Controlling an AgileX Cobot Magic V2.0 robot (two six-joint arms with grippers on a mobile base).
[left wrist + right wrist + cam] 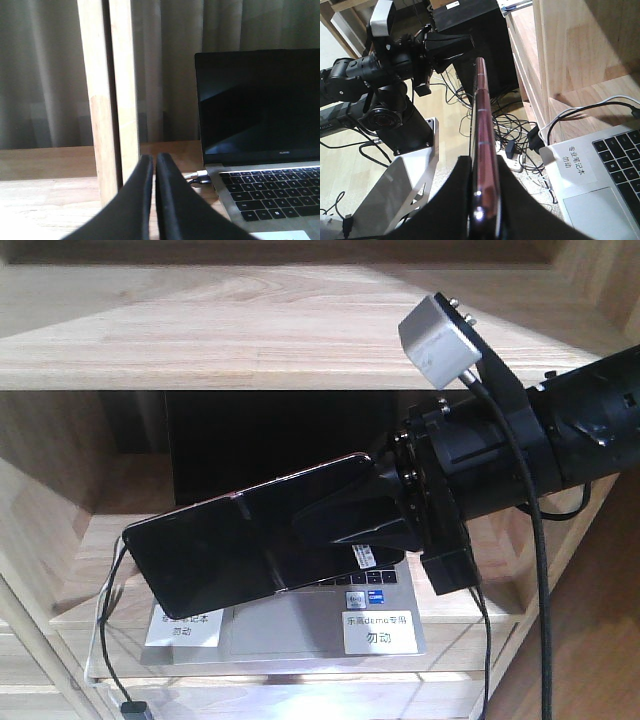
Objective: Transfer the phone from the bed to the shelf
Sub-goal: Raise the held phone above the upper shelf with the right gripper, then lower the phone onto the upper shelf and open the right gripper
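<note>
Exterior front view: your right gripper pinches phone by one end, just above laptop, inside shelf; your left gripper, out of this view, left of laptop, fingers pressed together, empty; carry looks done; left for you: set-down, release.

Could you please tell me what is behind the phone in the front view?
The grey laptop on the shelf: its touchpad and two white labels show. The phone, in the right tool, hides most of the keyboard.
</note>
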